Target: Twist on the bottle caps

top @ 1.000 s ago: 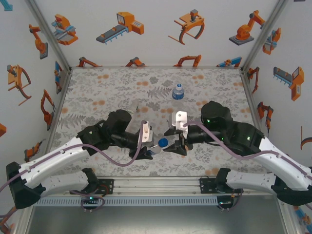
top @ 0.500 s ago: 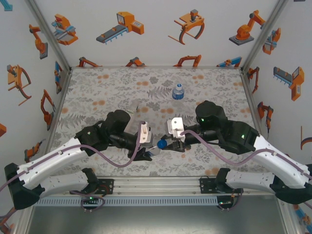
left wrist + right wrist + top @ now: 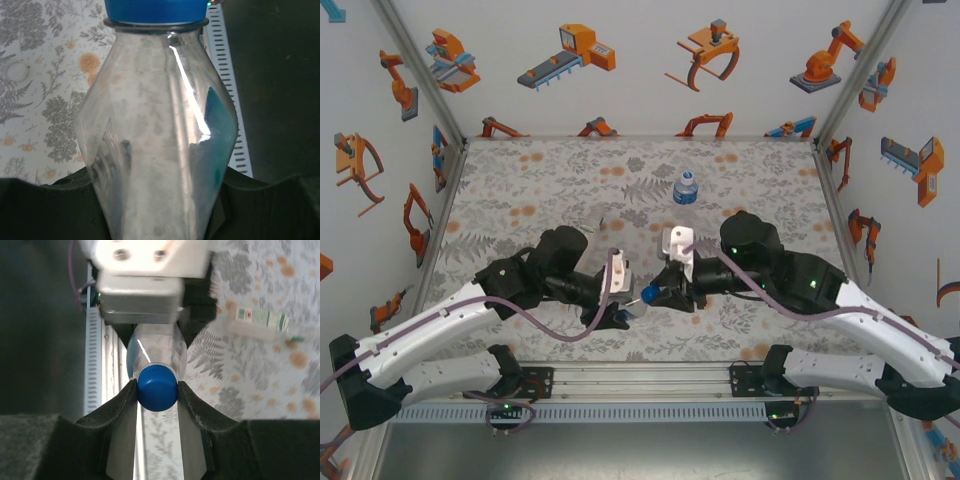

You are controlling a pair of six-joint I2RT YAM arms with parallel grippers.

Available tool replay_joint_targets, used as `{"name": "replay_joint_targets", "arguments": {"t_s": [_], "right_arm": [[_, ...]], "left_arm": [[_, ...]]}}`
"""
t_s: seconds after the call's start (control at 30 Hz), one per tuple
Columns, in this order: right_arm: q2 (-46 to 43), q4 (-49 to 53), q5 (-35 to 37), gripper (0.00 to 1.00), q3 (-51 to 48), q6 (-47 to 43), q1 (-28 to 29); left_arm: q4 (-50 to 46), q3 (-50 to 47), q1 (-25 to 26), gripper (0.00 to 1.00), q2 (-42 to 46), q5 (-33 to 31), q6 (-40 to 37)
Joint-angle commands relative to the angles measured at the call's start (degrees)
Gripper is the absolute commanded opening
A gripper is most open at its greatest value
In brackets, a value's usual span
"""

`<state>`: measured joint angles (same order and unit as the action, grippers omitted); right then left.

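Cap point(image 3: 157, 388), blue, sits on the mouth of the bottle point(image 3: 157, 150), which the left gripper point(image 3: 618, 312) clamps sideways near the arm bases. The right gripper point(image 3: 670, 292) is closed on it, apparently mid-tightening. A second bottle point(image 3: 686, 187) stands capped; a slim bottle point(image 3: 261, 318) lies aside, probably pending.

Robot lab test cell: aluminium frame point(image 3: 423, 72), robot-cartoon walls point(image 3: 640, 100), floral-print table point(image 3: 540, 190).

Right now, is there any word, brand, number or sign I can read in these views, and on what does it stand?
No text can be read.
On the slim lying bottle: white-and-green label, print blurred.
On the standing bottle: blue label, too small.
On the held bottle: a blue patch through the plastic, no letters.
On the wall stickers: drawings, no words.
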<state>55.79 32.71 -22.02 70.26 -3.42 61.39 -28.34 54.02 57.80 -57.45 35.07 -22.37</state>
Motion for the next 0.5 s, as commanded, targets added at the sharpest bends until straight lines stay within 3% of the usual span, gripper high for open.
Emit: {"name": "replay_joint_targets", "arguments": {"t_s": [0.0,0.2,0.27,0.37,0.47], "right_arm": [[1.09,-3.91,14.1,0.0,-0.78,26.59,-0.19],[0.12,1.28,29.98,0.0,-2.84,62.94,-0.15],[-0.9,0.98,31.77,0.0,-5.12,70.72,-0.18],[-1.46,-1.15,32.03,0.0,-6.82,74.22,-0.17],[-1.01,-1.76,32.11,0.0,-6.52,73.94,-0.14]], "left_arm": [[3.11,1.16,0.34,0.0,-0.24,-6.48,-0.18],[7.68,0.04,0.37,0.0,-0.91,-12.44,-1.23],[8.71,0.15,0.34,0.0,-1.07,-13.96,-2.1],[9.6,0.43,0.38,0.0,-1.45,-15.69,-3.04],[9.34,0.73,0.38,0.07,-1.91,-16.26,-3.25]]}}
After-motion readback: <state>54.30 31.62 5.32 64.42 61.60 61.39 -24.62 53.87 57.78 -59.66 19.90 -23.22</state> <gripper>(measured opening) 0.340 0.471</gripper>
